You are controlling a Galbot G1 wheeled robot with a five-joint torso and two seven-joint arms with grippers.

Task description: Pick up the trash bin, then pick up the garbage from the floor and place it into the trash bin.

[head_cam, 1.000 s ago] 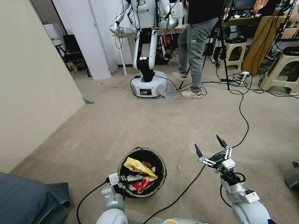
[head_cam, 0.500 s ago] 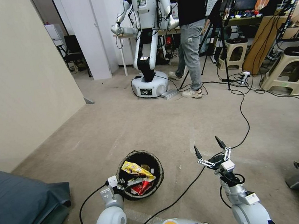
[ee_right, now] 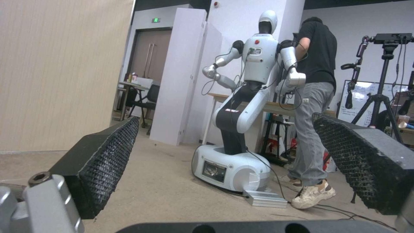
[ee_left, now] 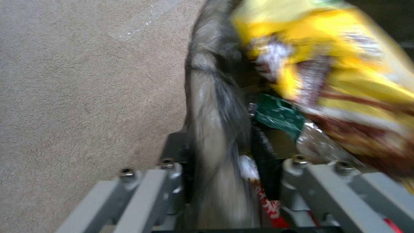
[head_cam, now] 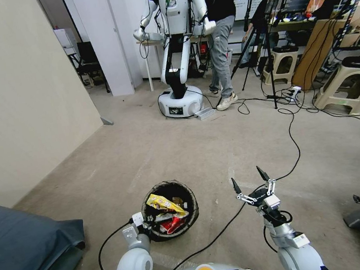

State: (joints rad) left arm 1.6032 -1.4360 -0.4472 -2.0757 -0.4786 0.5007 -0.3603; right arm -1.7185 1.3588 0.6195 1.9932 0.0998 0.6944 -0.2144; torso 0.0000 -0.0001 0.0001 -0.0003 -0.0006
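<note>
The left gripper [head_cam: 144, 222] is releasing the liner-wrapped rim of the trash bin [head_cam: 192, 205], which is sitting low before the robot heaped with a yellow snack wrapper [head_cam: 166, 203], risking slippage or spillage, while the right gripper [head_cam: 252, 184] is hanging wide and empty.

Beige carpet [head_cam: 182, 148], cream wall [head_cam: 17, 86]

- The left gripper [head_cam: 144, 223] releases the near rim of the trash bin [head_cam: 187, 196].
- A yellow snack wrapper [head_cam: 165, 203] and red wrappers [head_cam: 173, 225] lie inside.
- The right gripper [head_cam: 249, 183] hovers spread apart, beside the bin.
</note>
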